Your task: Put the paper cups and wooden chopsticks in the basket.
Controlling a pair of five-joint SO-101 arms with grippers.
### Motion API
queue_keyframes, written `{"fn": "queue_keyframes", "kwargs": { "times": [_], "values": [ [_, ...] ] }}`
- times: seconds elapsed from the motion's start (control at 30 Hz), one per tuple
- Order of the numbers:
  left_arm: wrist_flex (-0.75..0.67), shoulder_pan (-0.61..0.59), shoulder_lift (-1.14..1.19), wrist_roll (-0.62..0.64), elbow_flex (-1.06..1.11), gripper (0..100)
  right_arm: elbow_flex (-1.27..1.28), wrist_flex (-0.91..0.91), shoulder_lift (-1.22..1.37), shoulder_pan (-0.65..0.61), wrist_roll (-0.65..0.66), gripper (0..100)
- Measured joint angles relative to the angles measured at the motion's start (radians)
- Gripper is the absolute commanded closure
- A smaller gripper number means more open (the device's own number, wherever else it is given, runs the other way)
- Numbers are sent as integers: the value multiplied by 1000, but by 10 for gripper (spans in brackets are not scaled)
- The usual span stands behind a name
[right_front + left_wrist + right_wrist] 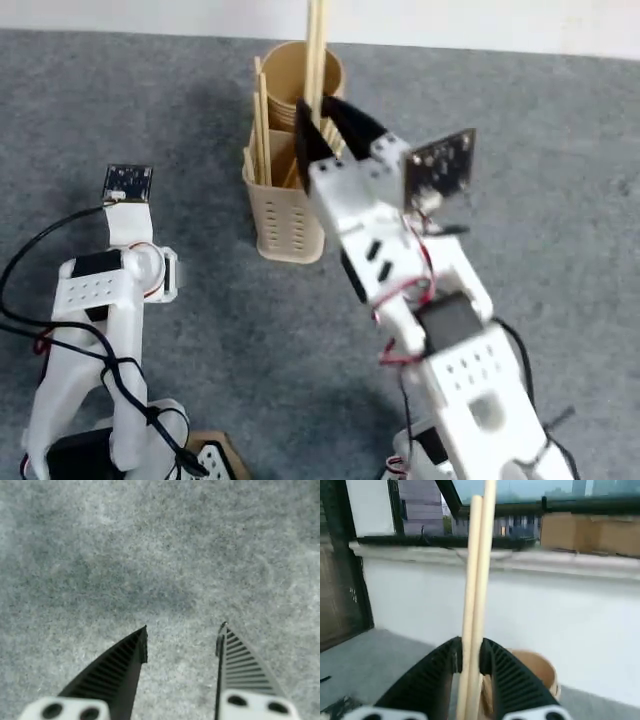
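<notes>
On the grey desk (pixel 180 100), the right gripper (pixel 471 645) pinches two chopsticks (pixel 486 540) over the basket (pixel 290 225), while the left gripper (pixel 183 626) hangs open.

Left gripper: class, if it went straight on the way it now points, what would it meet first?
The grey carpet. The left gripper points down at it, jaws open, with nothing in between; how far off it lies is unclear.
</notes>
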Motion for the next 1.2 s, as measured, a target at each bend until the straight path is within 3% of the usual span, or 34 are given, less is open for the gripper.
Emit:
{"fn": "queue_keyframes", "kwargs": {
  "times": [0.23, 0.37, 0.47, 0.77, 0.93, 1.2],
  "values": [
    [0, 0, 0, 0, 0, 772, -288, -29, 242, 0, 69, 993],
    [0, 0, 0, 0, 0, 772, -324, -40, 307, 0, 69, 993],
    [0, 0, 0, 0, 8, 772, -252, -63, 305, 0, 69, 993],
    [-3, 2, 0, 0, 12, 772, 235, -402, 233, 0, 74, 977],
    [-3, 26, 0, 0, 17, 772, 328, -423, 133, 0, 72, 841],
    [-3, 32, 0, 0, 17, 772, 325, -319, 14, 2, 58, 842]
  ]
}}
